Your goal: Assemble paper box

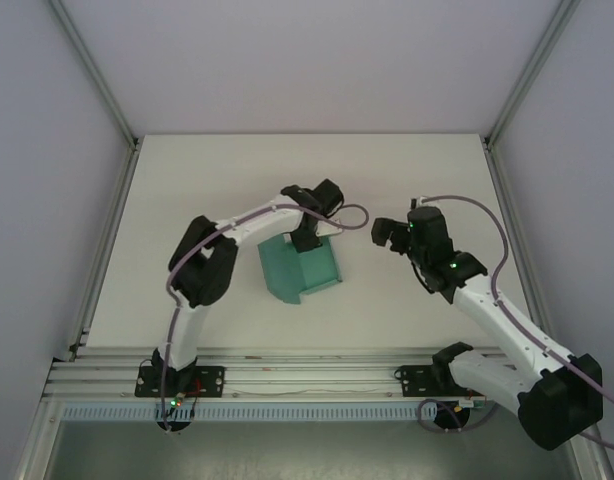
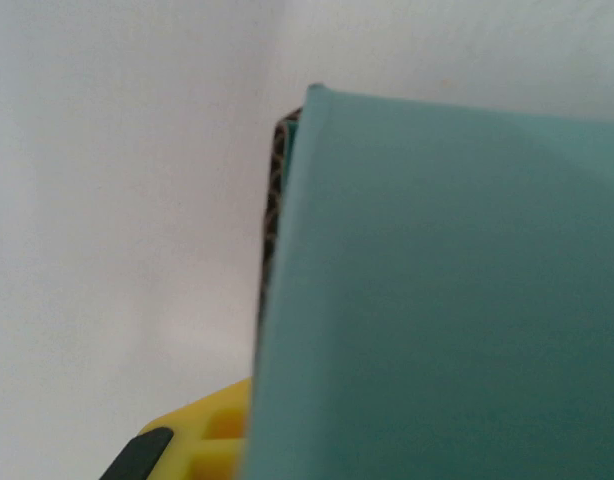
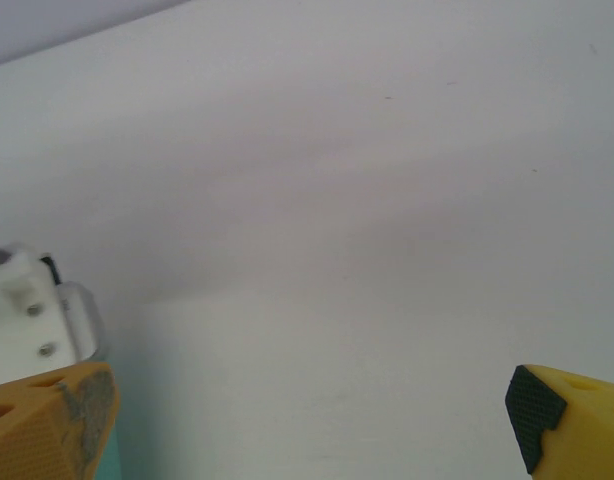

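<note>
Teal-green paper box [image 1: 299, 268] [image 2: 437, 300], thin card, partly folded, panels standing up, resting at the table's [image 1: 187, 180] middle

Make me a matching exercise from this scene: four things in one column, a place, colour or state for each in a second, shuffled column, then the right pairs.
Things
1. paper box
2. left hand
3. right hand
4. table

Descriptions
A. open, fingers wide apart, off to the box's right and clear of it
B. white, with the box lying on it
C. teal-green, between the two arms
D. at the box's far edge, with teal card close in front of its wrist camera

Pairs: 1-C, 2-D, 3-A, 4-B
</note>
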Robot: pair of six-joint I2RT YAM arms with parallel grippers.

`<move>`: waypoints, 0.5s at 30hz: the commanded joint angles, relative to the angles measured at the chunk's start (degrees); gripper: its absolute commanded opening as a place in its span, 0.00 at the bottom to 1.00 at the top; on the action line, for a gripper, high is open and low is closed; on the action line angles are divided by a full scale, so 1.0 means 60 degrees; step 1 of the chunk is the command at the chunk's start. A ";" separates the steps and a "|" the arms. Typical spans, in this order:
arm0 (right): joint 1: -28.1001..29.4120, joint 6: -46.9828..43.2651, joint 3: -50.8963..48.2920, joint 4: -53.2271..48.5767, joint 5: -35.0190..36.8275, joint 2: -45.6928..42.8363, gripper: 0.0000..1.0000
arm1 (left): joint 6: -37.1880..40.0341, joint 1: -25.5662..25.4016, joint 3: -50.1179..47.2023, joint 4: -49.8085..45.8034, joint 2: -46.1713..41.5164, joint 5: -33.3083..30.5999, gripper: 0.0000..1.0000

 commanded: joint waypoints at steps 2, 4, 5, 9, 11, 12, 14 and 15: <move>-0.0097 0.0262 -0.0224 -0.0489 0.0647 -0.0386 1.00 | 0.0142 -0.0140 0.0902 -0.0546 0.0892 -0.1738 0.03; -0.0128 0.0273 -0.0338 -0.0552 0.0699 -0.0502 1.00 | 0.0140 -0.0145 0.1171 -0.0532 0.1181 -0.1856 0.18; -0.0127 0.0276 -0.0391 -0.0593 0.0702 -0.0559 1.00 | 0.0122 -0.0150 0.1313 -0.0559 0.1293 -0.1833 0.30; -0.0164 0.0193 -0.0461 -0.0839 0.0761 -0.0796 1.00 | 0.0188 -0.0150 0.1538 -0.0583 0.1248 -0.1500 0.49; -0.0178 0.0085 -0.0466 -0.0921 0.0743 -0.0927 1.00 | 0.0268 -0.0142 0.1547 -0.0577 0.1046 -0.1236 0.56; -0.0172 0.0021 -0.0481 -0.0947 0.0708 -0.0986 1.00 | 0.0299 -0.0150 0.1548 -0.0569 0.0920 -0.1072 0.59; -0.0175 -0.0136 -0.0510 -0.0941 0.0519 -0.1108 1.00 | 0.0382 -0.0150 0.1507 -0.0578 0.0655 -0.0687 0.66; -0.0176 -0.0237 -0.0545 -0.0913 0.0399 -0.1166 1.00 | 0.0421 -0.0148 0.1461 -0.0556 0.0517 -0.0502 0.69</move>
